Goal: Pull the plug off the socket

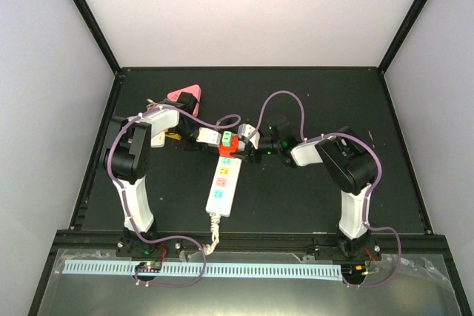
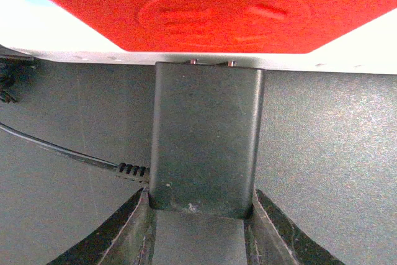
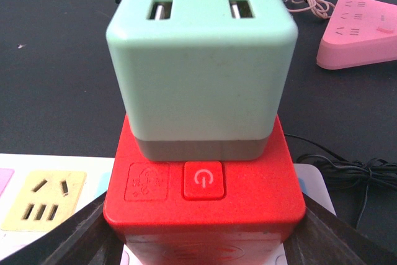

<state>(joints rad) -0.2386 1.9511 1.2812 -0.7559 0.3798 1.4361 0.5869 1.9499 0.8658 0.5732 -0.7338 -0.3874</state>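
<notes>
Dark table held the socket; left hand gripped the black plug; right hand gripped the red cube.

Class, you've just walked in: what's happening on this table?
Two robot arms meet at the far end of the socket. The left gripper is closed on a dark corded plug, with two metal pins just showing where it meets the socket. The right gripper flanks the red block on the socket, which carries a mint cube. How firmly it clamps is unclear.
</notes>
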